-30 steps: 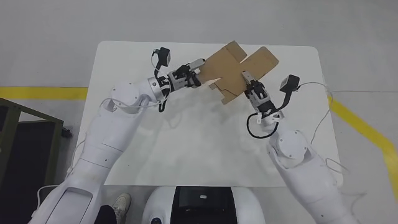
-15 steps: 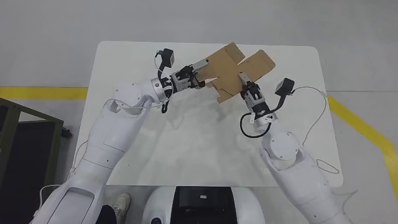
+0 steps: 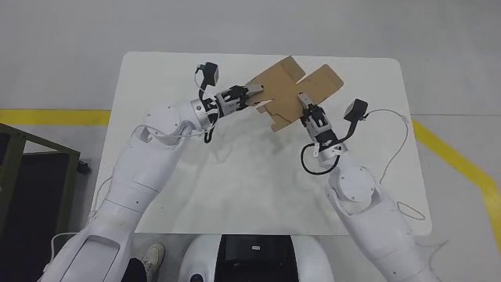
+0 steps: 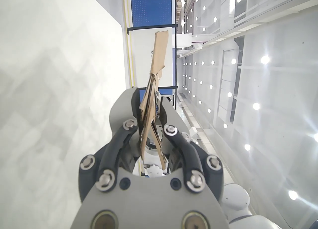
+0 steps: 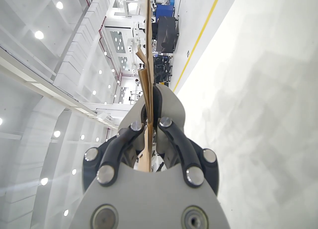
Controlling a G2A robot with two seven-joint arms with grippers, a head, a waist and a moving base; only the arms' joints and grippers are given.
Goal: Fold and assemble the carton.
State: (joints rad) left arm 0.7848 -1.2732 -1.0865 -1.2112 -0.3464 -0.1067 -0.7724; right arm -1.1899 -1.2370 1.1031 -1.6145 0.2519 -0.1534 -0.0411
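A flat brown cardboard carton (image 3: 293, 90) with several flaps hangs above the far middle of the white table (image 3: 196, 196), held by my right gripper. My left gripper (image 3: 254, 92) is closing on its left edge; the left wrist view shows the carton (image 4: 152, 96) edge-on between the gripper (image 4: 149, 106) fingers. My right gripper (image 3: 310, 111) is shut on the carton's near right edge. In the right wrist view the sheet (image 5: 147, 49) runs straight out from between that gripper (image 5: 150, 106), edge-on. The carton is still folded flat.
A thin cable (image 3: 391, 137) trails from the right wrist over the table's right side. A yellow floor line (image 3: 47, 116) runs past the table. A dark cart (image 3: 23, 180) stands at the left beside the table.
My right arm has shifted the carton slightly left and toward me, tilting it a little. The right gripper keeps its hold; the left, open before, is now closing on the carton.
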